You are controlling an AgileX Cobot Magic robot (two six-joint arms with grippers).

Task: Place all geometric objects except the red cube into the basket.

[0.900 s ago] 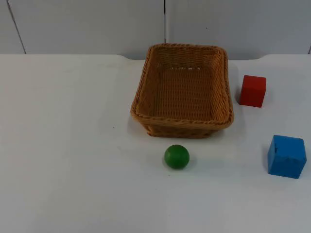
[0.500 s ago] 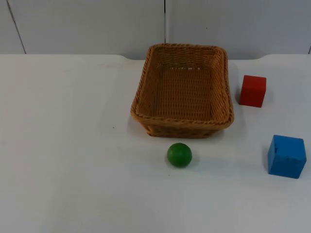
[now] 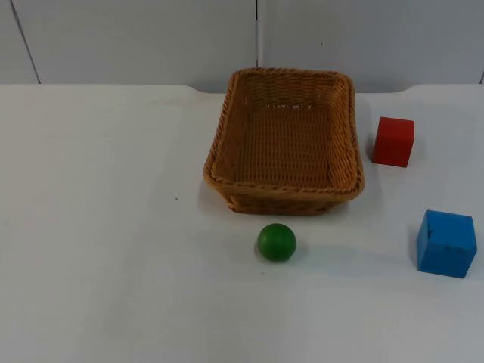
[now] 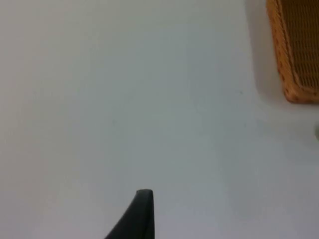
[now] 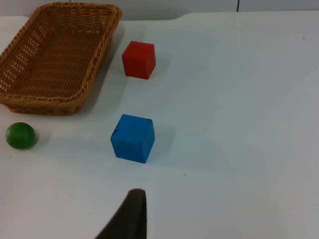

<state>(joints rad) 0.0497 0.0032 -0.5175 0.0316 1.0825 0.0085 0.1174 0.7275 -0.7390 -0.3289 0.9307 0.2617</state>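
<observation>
Woven wicker basket (image 3: 283, 144) sits empty on white surface (image 3: 106, 227); green ball (image 3: 277, 242) just before its near wall, blue cube (image 3: 446, 243) well right, red cube (image 3: 394, 141) beside basket. Nothing placed yet: two objects left. Left tool (image 4: 142, 209) moves, right tool (image 5: 130, 211) waits; grip state cannot be told

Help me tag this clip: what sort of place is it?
Probably a lab test bench: a bare white table against a grey partition wall, with just a wicker basket, a green ball and two toy cubes.
</observation>
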